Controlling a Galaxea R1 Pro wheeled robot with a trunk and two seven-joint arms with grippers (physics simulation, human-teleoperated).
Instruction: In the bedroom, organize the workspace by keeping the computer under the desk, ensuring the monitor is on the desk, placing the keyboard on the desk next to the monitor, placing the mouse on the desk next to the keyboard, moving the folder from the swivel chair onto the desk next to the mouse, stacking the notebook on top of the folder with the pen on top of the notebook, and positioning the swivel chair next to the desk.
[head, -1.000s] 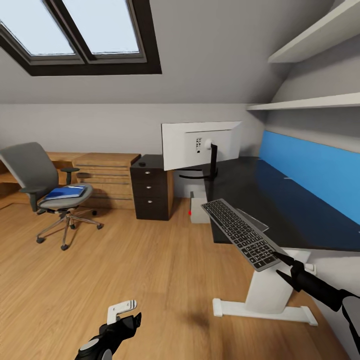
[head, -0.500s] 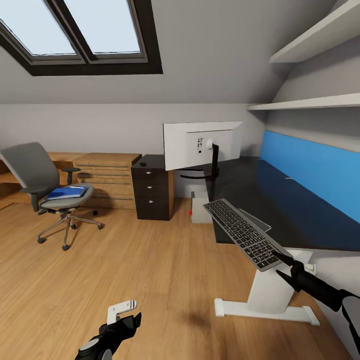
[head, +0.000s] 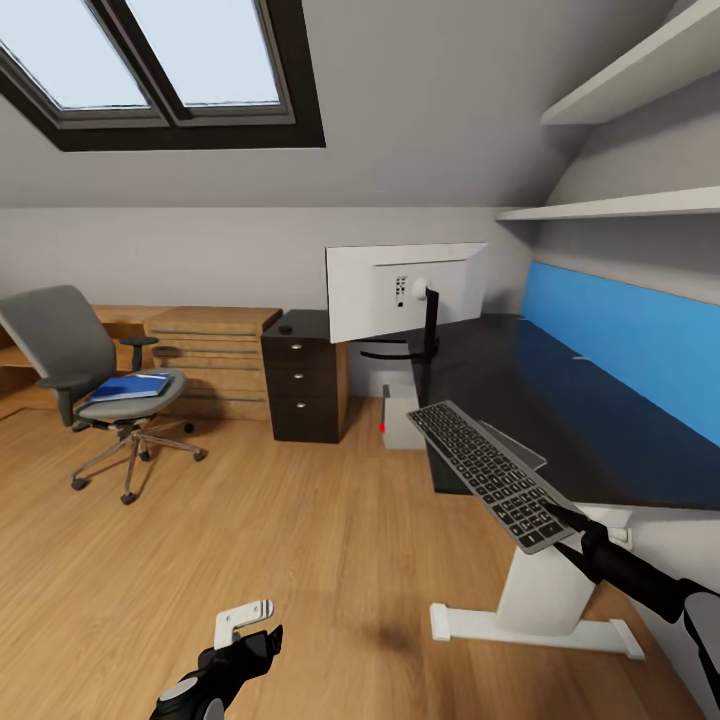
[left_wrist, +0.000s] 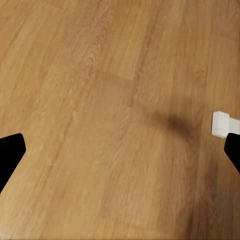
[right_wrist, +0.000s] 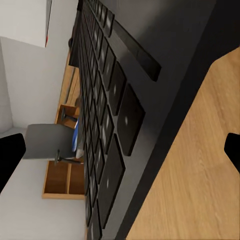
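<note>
My right gripper (head: 562, 532) is open around the near end of the dark grey keyboard (head: 487, 472), which lies on the front corner of the black-topped desk (head: 560, 400); its keys (right_wrist: 107, 125) run close past the right wrist camera. The monitor (head: 402, 290) stands on the desk's far end, white back toward me. The grey computer (head: 400, 420) sits on the floor under the desk. The swivel chair (head: 60, 345) stands far left with the blue folder (head: 130, 386) on its seat. A small dark mouse (head: 286, 327) lies on a black drawer unit. My left gripper (head: 245, 628) hangs open over the floor (left_wrist: 100, 125).
The black drawer unit (head: 303, 385) and low light-wood cabinets (head: 210, 350) line the back wall. The desk's white leg and foot (head: 540, 620) stand on the plank floor at my right. Shelves (head: 620, 205) hang above the blue back panel (head: 630, 340).
The whole view has shifted slightly, so the camera has crept toward the desk. The keyboard stays on the desk's edge, between my right gripper's open fingers. The left arm has not moved.
</note>
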